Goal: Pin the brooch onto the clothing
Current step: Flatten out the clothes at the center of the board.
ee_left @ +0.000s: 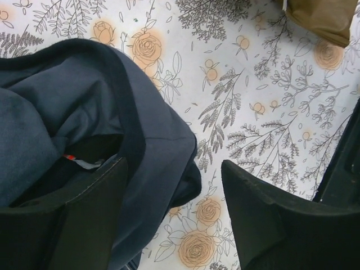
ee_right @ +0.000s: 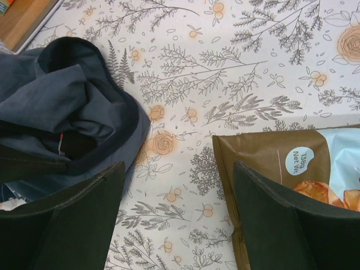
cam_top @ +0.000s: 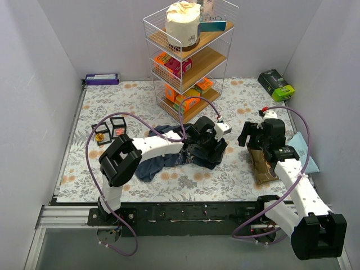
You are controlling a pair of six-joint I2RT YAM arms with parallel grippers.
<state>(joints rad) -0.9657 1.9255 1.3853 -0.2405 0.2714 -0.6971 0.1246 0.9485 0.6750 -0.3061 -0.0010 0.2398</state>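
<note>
Near navy clothing, bag marked "136g Net Wt.", left claw parted, right claw parted

The clothing lies on the table before the wire shelf, snack bag to its right.

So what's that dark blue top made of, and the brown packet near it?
The top looks like soft, matte fabric, maybe cotton jersey: it slumps in loose folds. The brown packet seems smooth film or coated paper, given its flat printed face.
</note>
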